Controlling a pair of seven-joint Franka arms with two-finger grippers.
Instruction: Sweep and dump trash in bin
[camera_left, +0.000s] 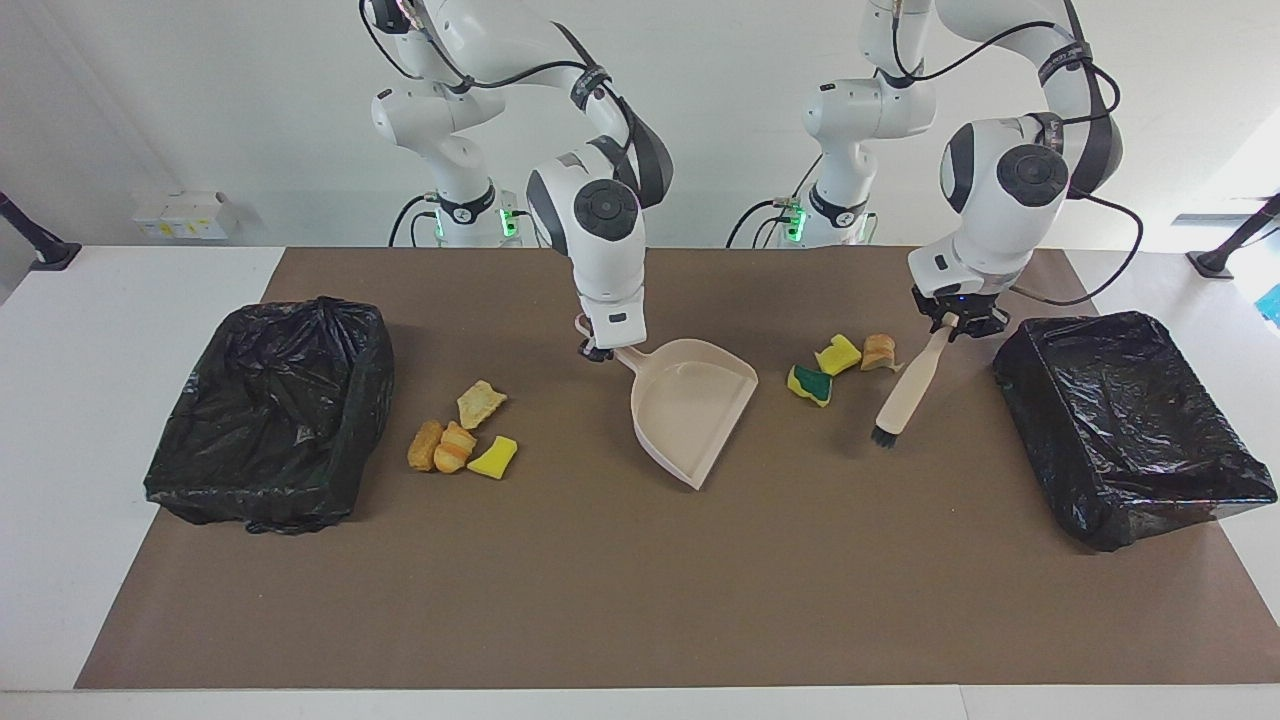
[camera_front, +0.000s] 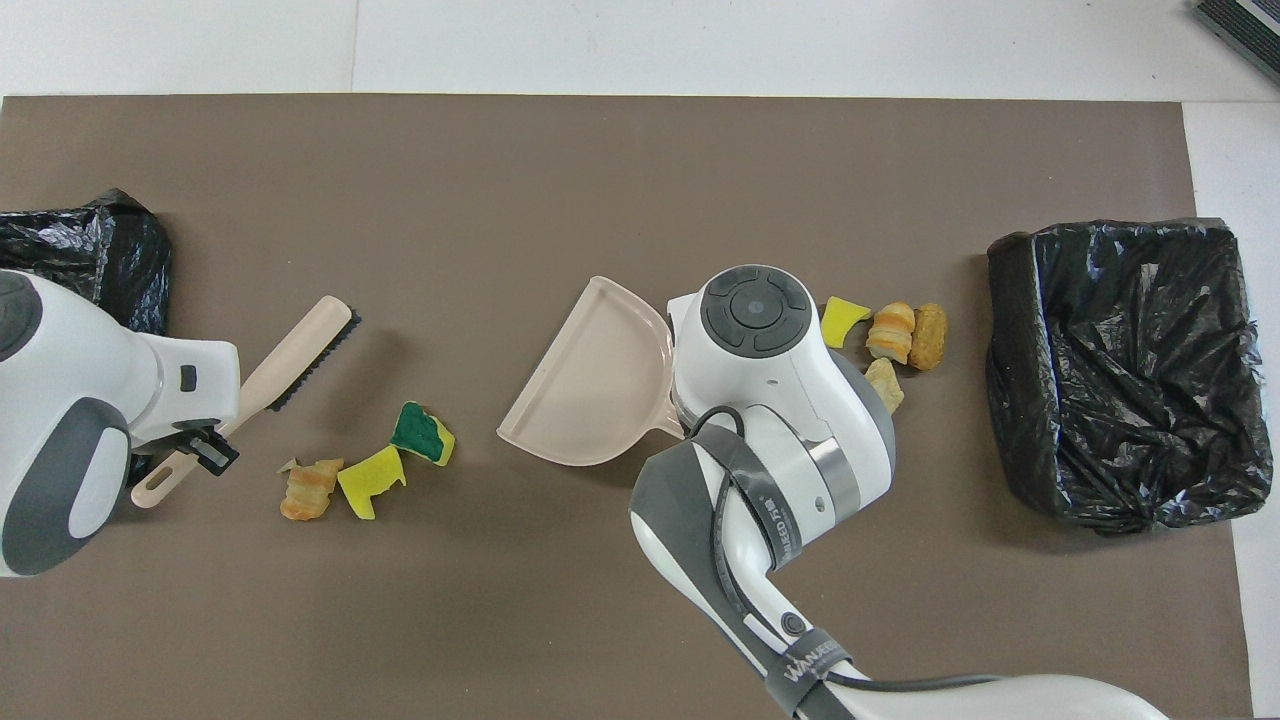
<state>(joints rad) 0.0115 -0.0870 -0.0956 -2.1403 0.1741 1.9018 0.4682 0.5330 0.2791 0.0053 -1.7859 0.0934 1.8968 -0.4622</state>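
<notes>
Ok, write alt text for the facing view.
Two Franka arms work over a brown mat: the left gripper holds a brush raised beside three scraps, the right gripper holds a beige dustpan. Four more scraps lie near one of two black-lined bins.

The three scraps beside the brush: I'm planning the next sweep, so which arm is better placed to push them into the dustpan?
Left. The left gripper holds the brush beside those scraps; the right gripper holds the dustpan, its mouth facing the scraps.
</notes>
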